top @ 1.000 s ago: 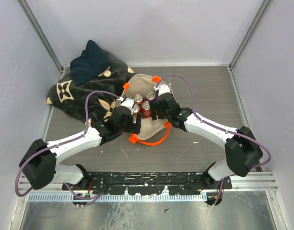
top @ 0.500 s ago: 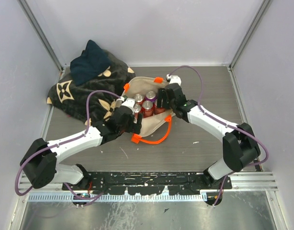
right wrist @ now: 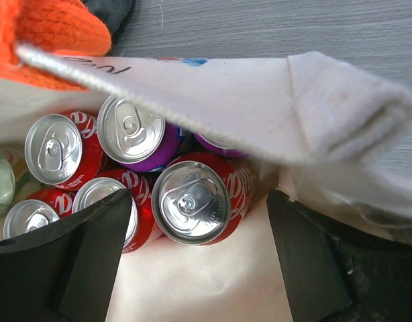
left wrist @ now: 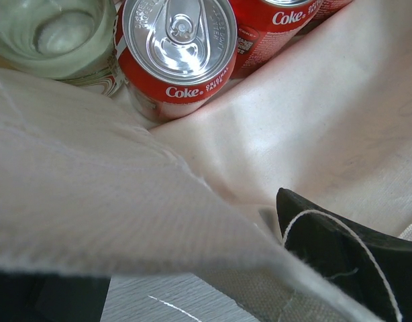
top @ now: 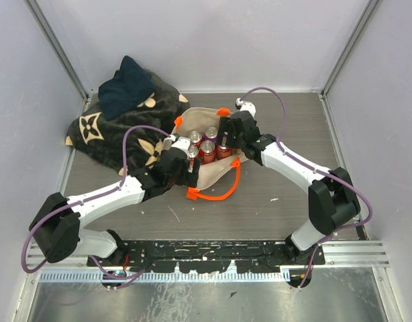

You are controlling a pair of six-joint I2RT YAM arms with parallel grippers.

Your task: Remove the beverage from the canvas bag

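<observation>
Grey table [top: 300, 121], pale walls [top: 192, 40]: right gripper [right wrist: 199, 196] spread over cans [top: 207, 149] in the canvas bag [top: 216, 177], left gripper [top: 186, 173] grip unclear.

Bright even light w/ soft shadows; wrist cams blur near canvas bag [left wrist: 92, 201] rim (glare on cans [right wrist: 191, 201]).

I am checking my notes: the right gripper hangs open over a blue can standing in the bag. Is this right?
No: the can in the bag is red, not blue, as the right wrist view shows. The rest holds.
</observation>
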